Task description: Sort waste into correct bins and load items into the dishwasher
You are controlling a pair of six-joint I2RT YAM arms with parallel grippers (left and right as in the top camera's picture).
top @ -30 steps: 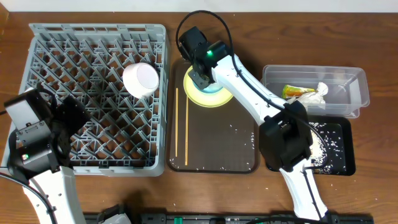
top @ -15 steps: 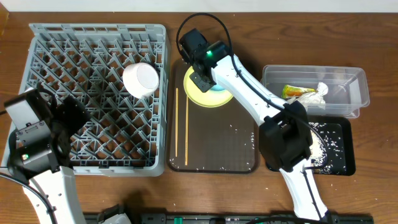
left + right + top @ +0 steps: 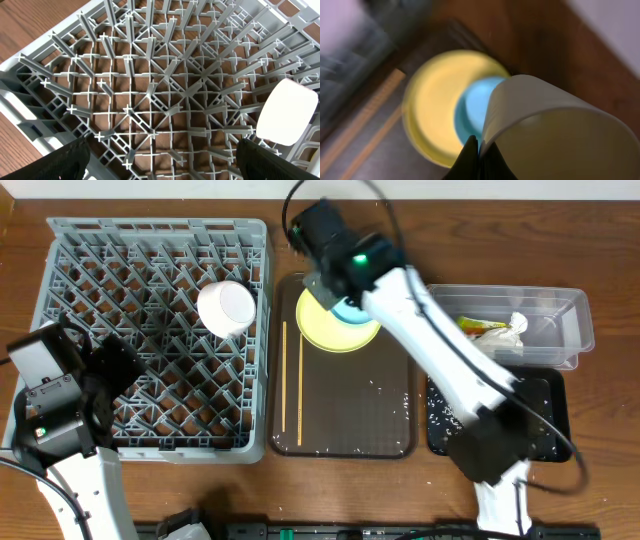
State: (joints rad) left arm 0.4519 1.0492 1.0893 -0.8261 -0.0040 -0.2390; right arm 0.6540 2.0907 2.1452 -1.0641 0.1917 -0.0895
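Pinched the right gripper shut on the white cup's rim, above the yellow plate and light-blue cup. Held the left gripper spread wide, empty, over the dish rack. Spotted tissue and wrapper in the clear tub, crumbs on the black tray. Counted only the white bowl racked; reckoned cups, plate and chopsticks left to load.

A brown wooden worktop with a fine lengthwise grain fills almost the whole overhead frame. A pale, plain strip runs along the top edge, beyond the worktop's far side. The same wood shows at the upper left of the left wrist view. The light is even and shadows are soft.
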